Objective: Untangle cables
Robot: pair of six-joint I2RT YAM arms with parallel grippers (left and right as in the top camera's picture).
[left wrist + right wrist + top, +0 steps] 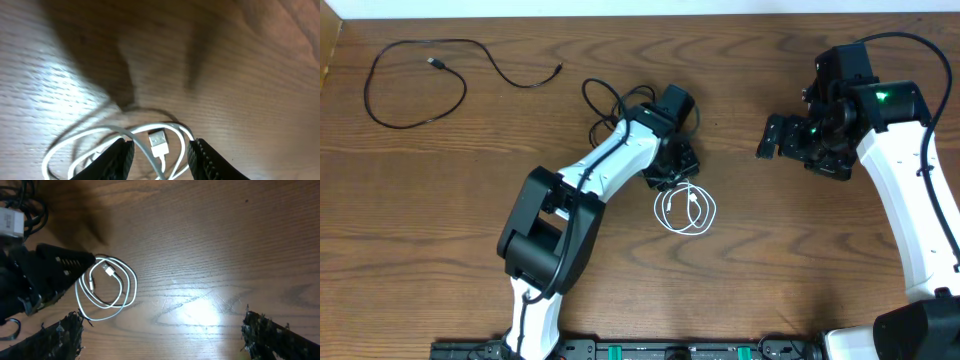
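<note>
Two arms in white and black

White shells joined by black housings are seen on the left arm [620, 160] and right arm [910, 200], with a black arm cable [926, 60] looped at the right one, where green lights [883, 97] are lit. Black ribbed fingers [116, 161] are fitted to the left gripper [161, 147]; rough, frayed black pads [59, 336] are fitted to the right gripper [162, 317].

Warm glare, deep shadows, soft blur.
</note>
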